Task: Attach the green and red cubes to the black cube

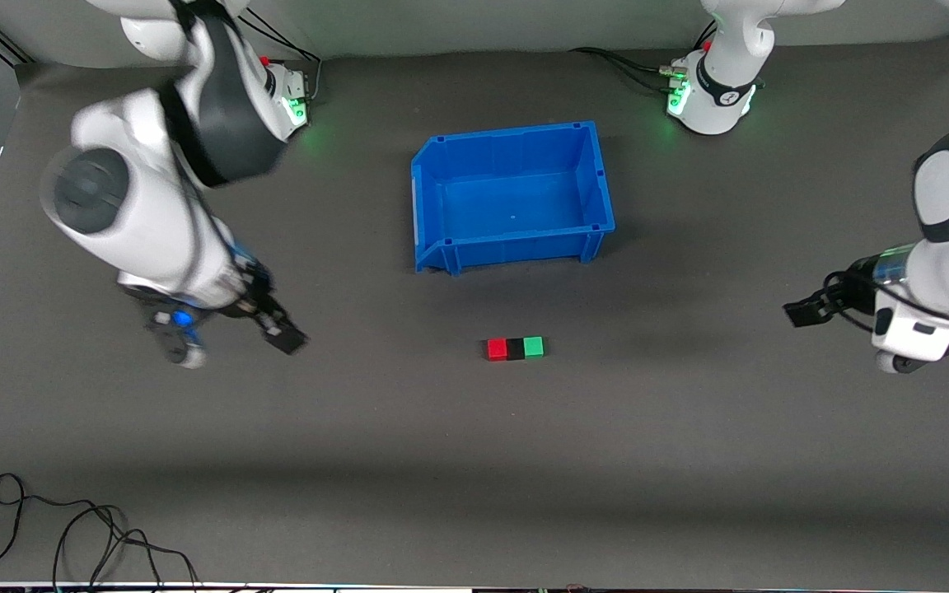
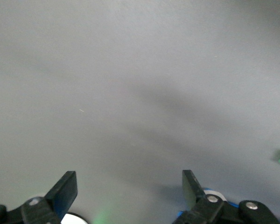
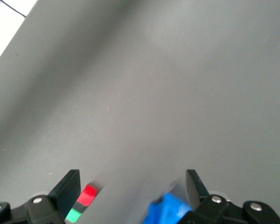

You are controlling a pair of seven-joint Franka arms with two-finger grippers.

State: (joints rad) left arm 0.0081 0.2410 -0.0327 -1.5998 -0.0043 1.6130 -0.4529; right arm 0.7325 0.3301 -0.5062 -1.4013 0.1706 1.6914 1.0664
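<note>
Red cube (image 1: pixel 496 348), black cube (image 1: pixel 515 348), green cube (image 1: pixel 533 347) touch in 1 row on the worktop (image 1: pixel 474 461), between the released right claw (image 1: pixel 287 338) and released left claw (image 1: pixel 804 311).

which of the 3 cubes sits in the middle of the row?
The black cube. It lies between the red cube, toward the right arm's end of the table, and the green cube, toward the left arm's end.

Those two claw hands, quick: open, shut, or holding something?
Left gripper: open, holding nothing, over bare table at the left arm's end.
Right gripper: open, holding nothing, over bare table at the right arm's end.
</note>
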